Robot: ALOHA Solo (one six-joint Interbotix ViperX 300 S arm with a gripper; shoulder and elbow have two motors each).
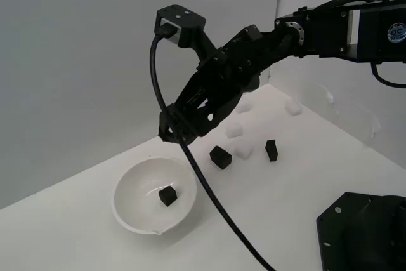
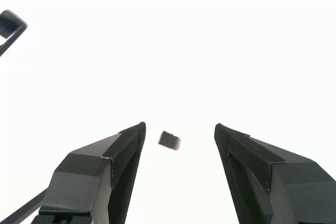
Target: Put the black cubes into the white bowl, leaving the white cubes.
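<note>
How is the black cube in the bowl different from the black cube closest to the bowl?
The black cube in the bowl lies inside the white bowl; the nearest black cube outside sits on the white table. The one inside is beneath the end effector; the other is off to the exterior view's right. Both are small and matte black.

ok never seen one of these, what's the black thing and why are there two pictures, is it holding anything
The black thing is a robot arm ending in a gripper, a two-fingered claw. One picture comes from a camera off to the side; the other from a camera on the arm's wrist, looking out between the two fingers. The claw is open and holds nothing. On the white surface sits a glossy round white bowl with one small black cube inside. Two more black cubes and several faint white cubes lie beyond it.
</note>
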